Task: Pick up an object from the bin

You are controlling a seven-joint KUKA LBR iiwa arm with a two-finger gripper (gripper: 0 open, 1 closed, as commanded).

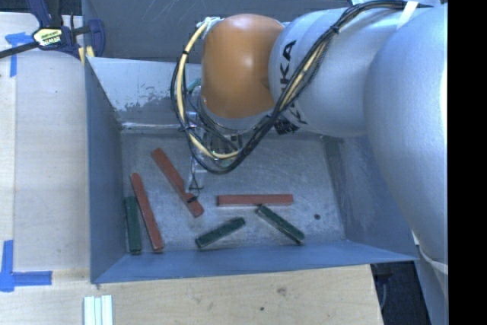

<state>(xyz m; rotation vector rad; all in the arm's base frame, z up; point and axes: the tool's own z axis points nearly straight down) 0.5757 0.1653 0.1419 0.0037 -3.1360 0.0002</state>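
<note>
- Gripper [196, 185] low in the middle of the bin [103, 164], tip on the lower end of a slanted red stick [169, 170].
- How far it is open: cannot tell.
- Green stick [220, 233] near the front wall.

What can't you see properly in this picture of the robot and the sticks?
All in the camera view:
- The orange cover on the arm hides the back of the bin floor.
- The gripper crosses the slanted red stick; whether they touch is unclear.
- The grey arm covers the bin's right wall.
- A dark speck near the flat red stick is too small to name.
</note>
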